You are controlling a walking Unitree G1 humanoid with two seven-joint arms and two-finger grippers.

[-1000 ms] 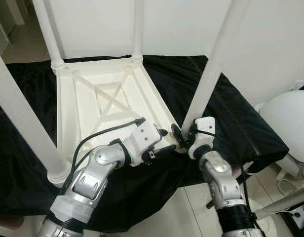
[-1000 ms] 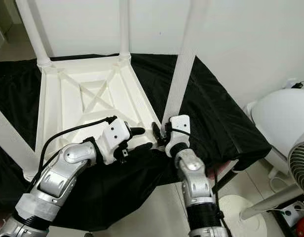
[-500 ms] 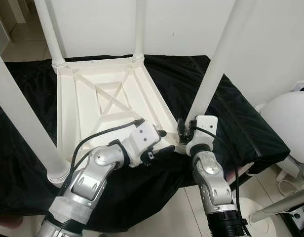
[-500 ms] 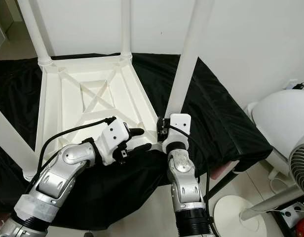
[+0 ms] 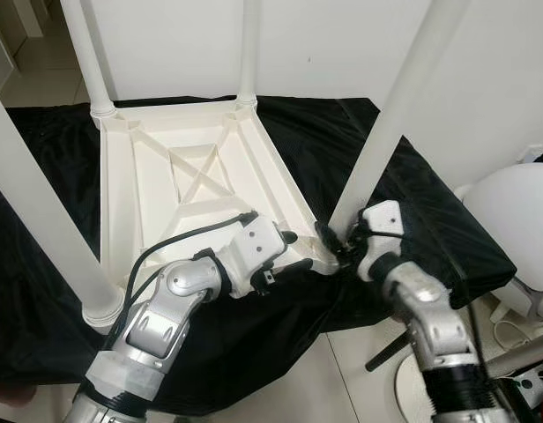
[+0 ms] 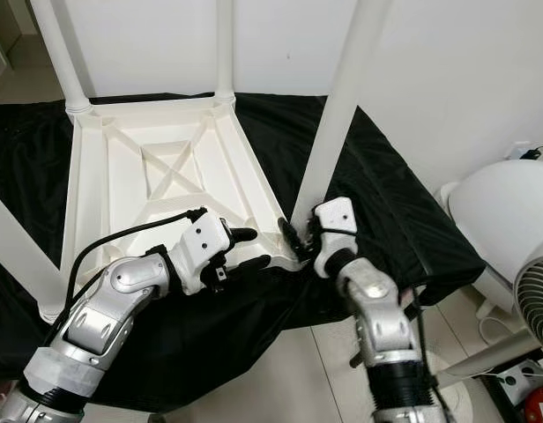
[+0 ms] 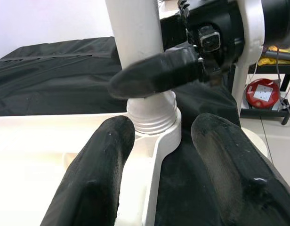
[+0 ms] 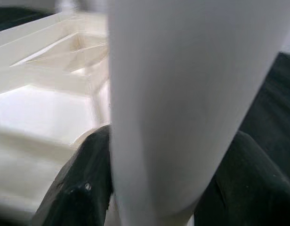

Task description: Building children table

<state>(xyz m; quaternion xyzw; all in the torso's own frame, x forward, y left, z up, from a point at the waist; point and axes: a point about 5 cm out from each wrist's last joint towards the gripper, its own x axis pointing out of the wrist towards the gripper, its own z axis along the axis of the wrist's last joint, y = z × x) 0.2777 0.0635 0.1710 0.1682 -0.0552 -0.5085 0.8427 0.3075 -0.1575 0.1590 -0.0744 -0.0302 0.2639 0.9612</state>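
We record the white children's table [image 5: 192, 167] lying upside down on a black cloth [image 5: 412, 203], underside ribs up, legs rising from its corners. Our right gripper [image 5: 335, 249] sits at the base of the near-right table leg [image 5: 386, 132], one black finger on each side of the white tube; in the right wrist view the leg [image 8: 182, 103] runs between the two fingers [image 8: 79, 188], which close against it. Our left gripper [image 5: 289, 256] rests just beside that same corner, its fingers [image 7: 102, 160] spread apart and holding nothing, straddling the tabletop's edge, with the leg's threaded collar [image 7: 152, 115] seated in the socket just ahead. A white fan [image 6: 509, 220] stands beyond the right arm.
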